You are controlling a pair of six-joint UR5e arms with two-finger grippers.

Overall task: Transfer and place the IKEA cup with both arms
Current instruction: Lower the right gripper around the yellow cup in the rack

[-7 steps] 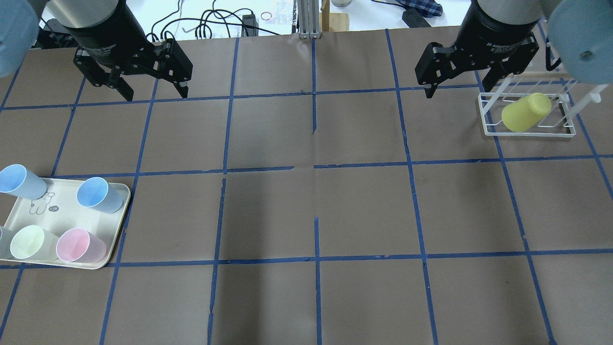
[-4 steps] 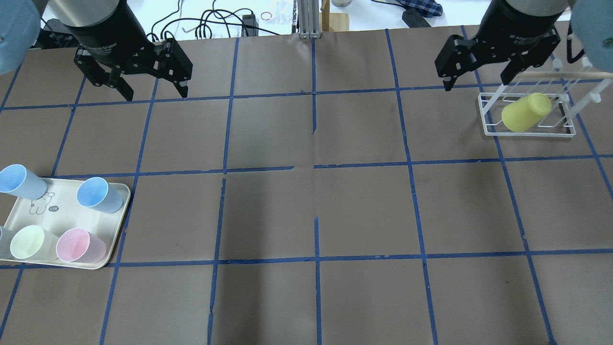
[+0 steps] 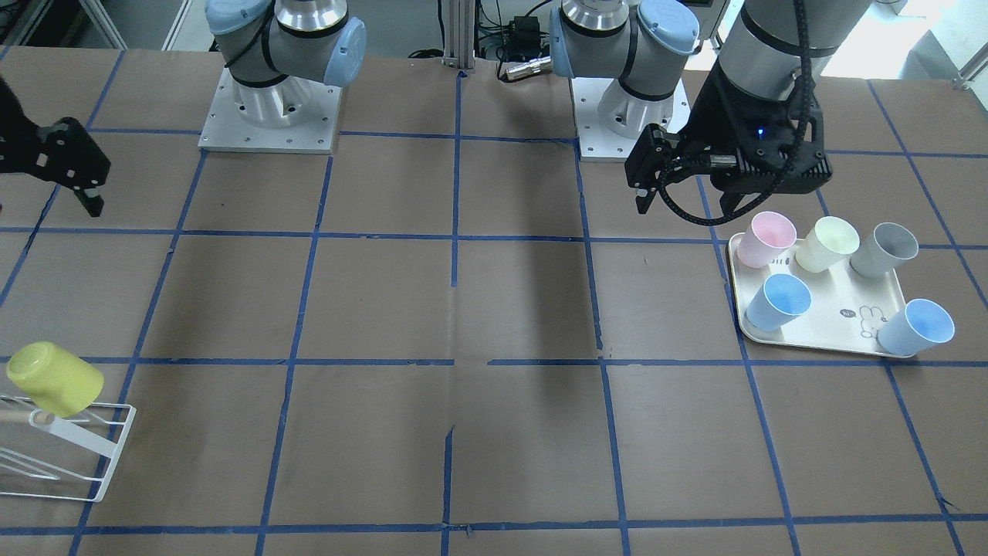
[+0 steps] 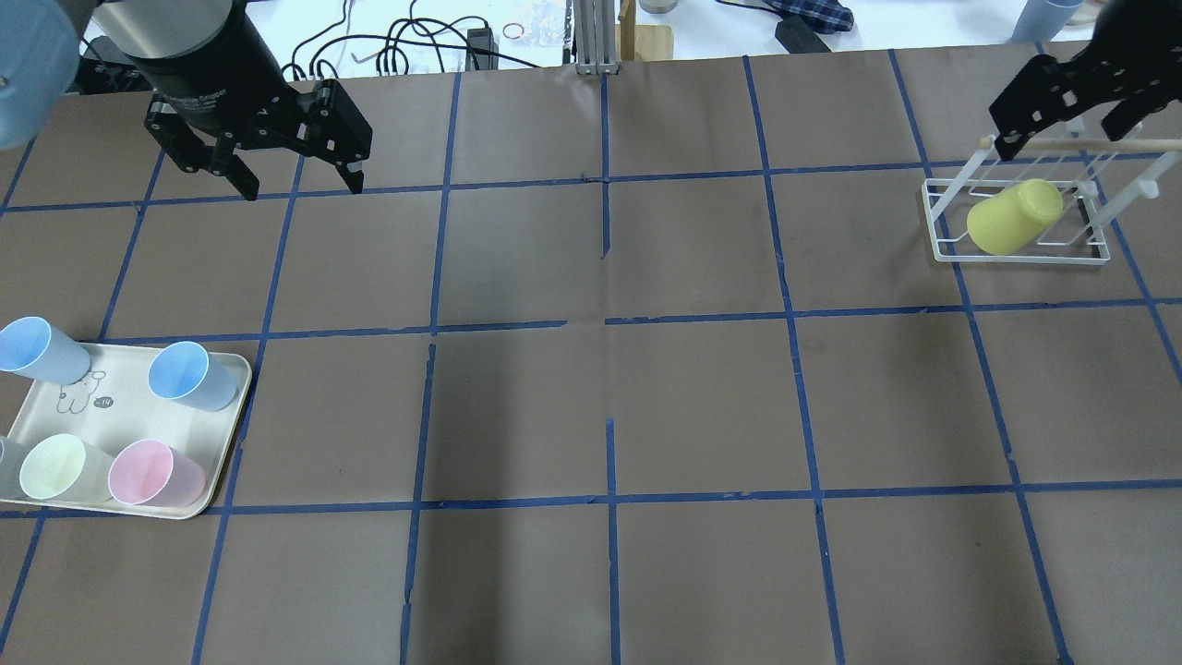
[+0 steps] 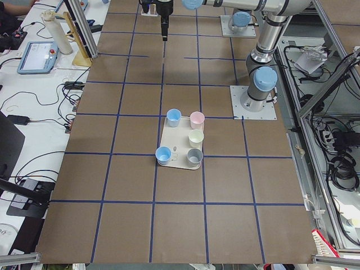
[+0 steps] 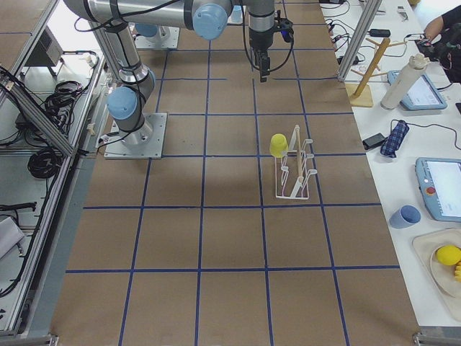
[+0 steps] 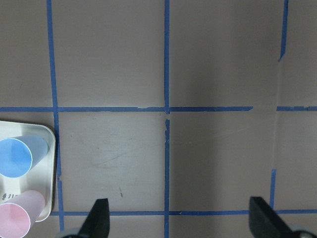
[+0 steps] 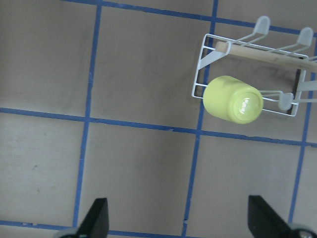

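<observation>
The lime-yellow IKEA cup [image 4: 1014, 217] lies tilted, bottom up, on a peg of a white wire rack [image 4: 942, 245] at the table's right. It also shows in the front view [image 3: 54, 380] and in the right wrist view [image 8: 233, 99]. My right gripper [image 4: 1062, 134] is open and empty, high above the rack's far side; in the right wrist view [image 8: 179, 218] the cup lies ahead of its fingers. My left gripper [image 4: 300, 185] is open and empty over the far left of the table, and it shows in the front view [image 3: 685, 210].
A cream tray [image 4: 129, 416] at the left front edge holds several pastel cups: two blue [image 4: 189, 374], a pale yellow [image 4: 55, 466], a pink [image 4: 148, 473] and a grey [image 3: 888, 249]. A wooden stand [image 4: 646, 37] and cables lie beyond the far edge.
My right gripper has moved right and away, from beside the rack's left end to above its far side. The left gripper has barely moved. The cup has stayed on the rack.
</observation>
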